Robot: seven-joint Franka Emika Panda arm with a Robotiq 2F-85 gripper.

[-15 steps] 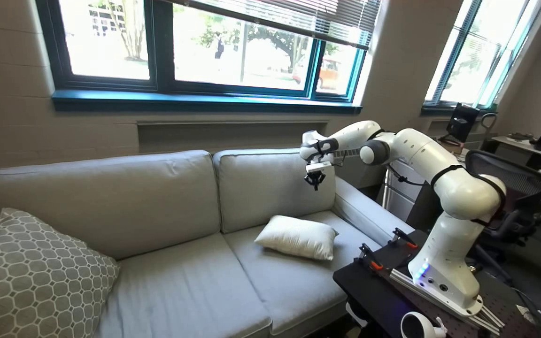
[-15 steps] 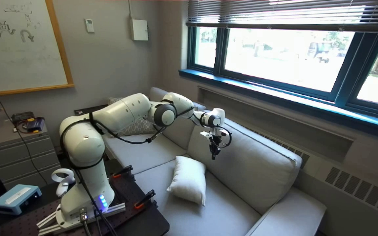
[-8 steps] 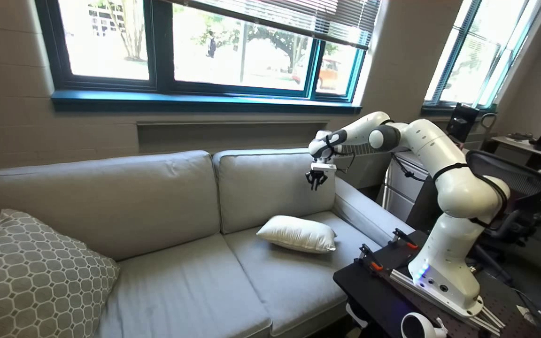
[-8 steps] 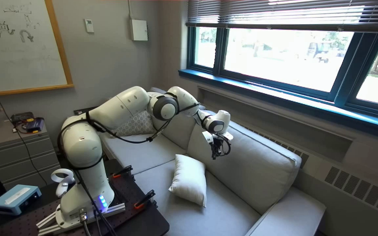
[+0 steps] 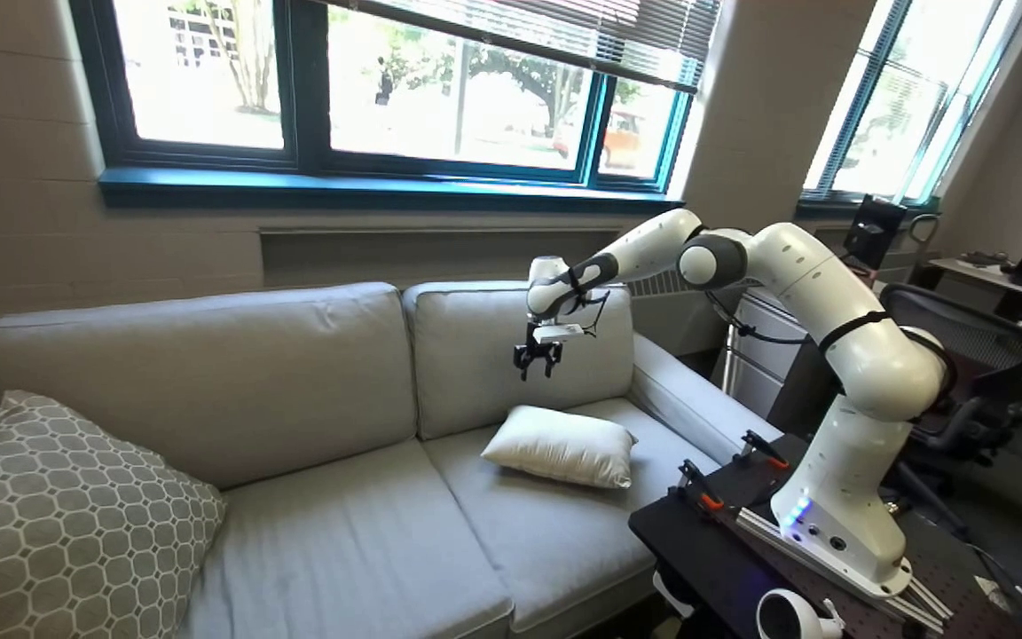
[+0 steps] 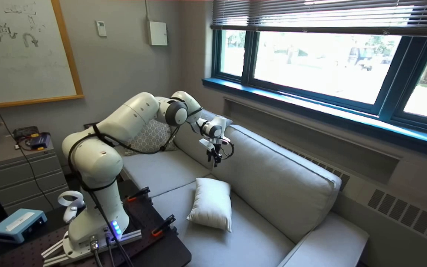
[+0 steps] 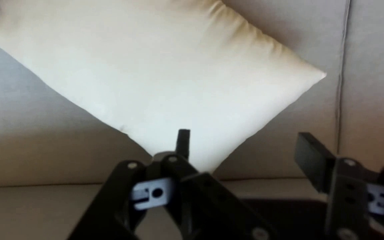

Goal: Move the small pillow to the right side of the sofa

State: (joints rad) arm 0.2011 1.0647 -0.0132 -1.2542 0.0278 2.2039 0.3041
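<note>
The small pillow (image 5: 562, 446), white and puffy, lies on the right-hand seat of the sofa (image 5: 316, 524) as seen in an exterior view; it also shows in an exterior view (image 6: 212, 204) from elsewhere. Above its back edge, near the backrest, hangs my gripper (image 5: 537, 374), apart from the pillow. In the wrist view the pillow (image 7: 165, 73) fills the upper middle, its near corner partly hidden behind a finger. There the jaws are spread wide, open, holding nothing; one of the fingertips (image 7: 183, 141) overlaps the pillow in the picture, the other stands over the seat.
A large lattice-patterned cushion (image 5: 76, 524) leans at the far left end of the sofa. Back cushions (image 5: 511, 355) rise close behind my gripper, and a padded arm (image 5: 697, 395) bounds the right end. The black robot table (image 6: 169, 248) with clamps (image 6: 163, 225) borders the seat front.
The gripper has gone from shut to open. After a slight shift right, it has moved left and a little lower in an exterior view. The pillow's outline has changed slightly; it stays on the same seat.
</note>
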